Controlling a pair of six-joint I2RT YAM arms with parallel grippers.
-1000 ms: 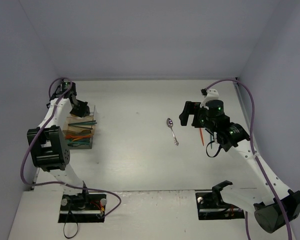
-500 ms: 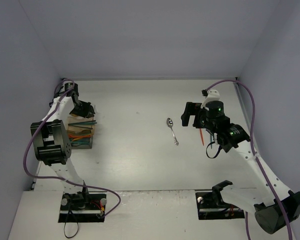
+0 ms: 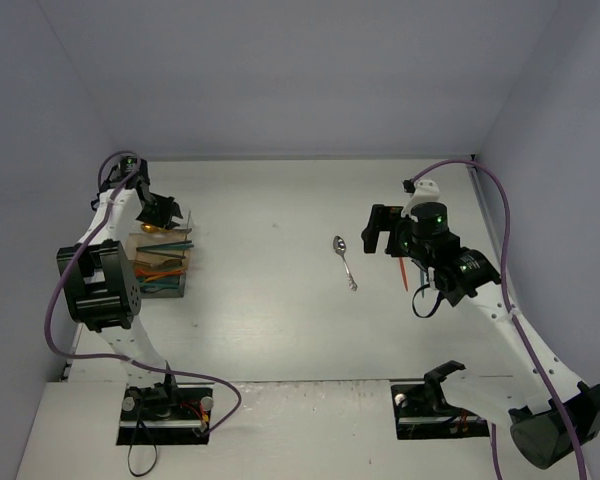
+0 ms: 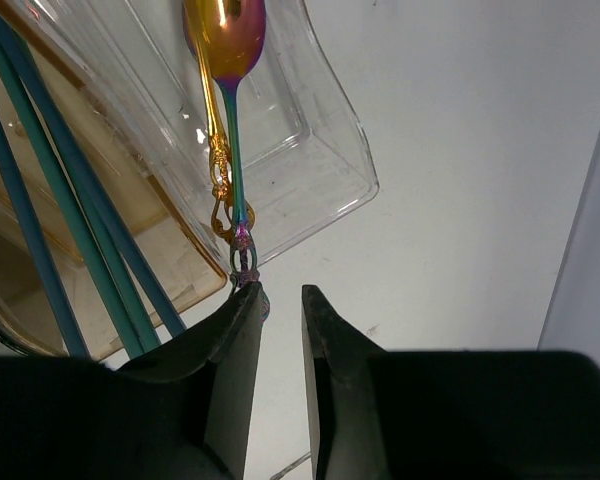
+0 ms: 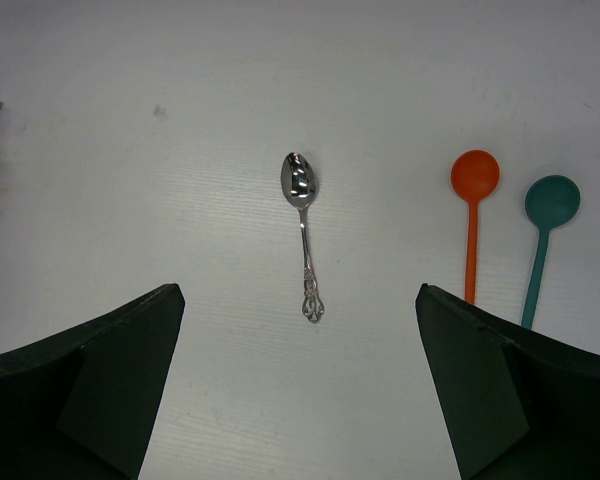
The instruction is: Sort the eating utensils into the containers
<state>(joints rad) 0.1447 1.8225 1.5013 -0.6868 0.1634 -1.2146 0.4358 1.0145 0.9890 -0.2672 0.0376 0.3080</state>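
Observation:
A gold rainbow-tinted spoon (image 4: 234,150) lies in the end compartment of the clear container (image 4: 325,150), its bowl (image 3: 150,227) towards the left wall. My left gripper (image 4: 280,292) hangs just behind the spoon's handle end, open by a narrow gap with nothing between the fingers. In the top view it (image 3: 170,213) sits at the container's (image 3: 137,243) far end. A silver spoon (image 5: 304,230) lies on the table mid-right (image 3: 344,260). My right gripper (image 5: 298,295) hovers to the right of it, open wide and empty (image 3: 378,232).
Teal chopsticks (image 4: 70,220) and other coloured utensils fill the container's nearer compartments. An orange spoon (image 5: 473,200) and a teal spoon (image 5: 545,230) lie side by side to the right of the silver one, partly under the right arm (image 3: 450,265).
My left gripper's fingers have parted from shut to a narrow gap, and the gold spoon now rests free in the container. The left wrist shifted slightly. The right arm held still.

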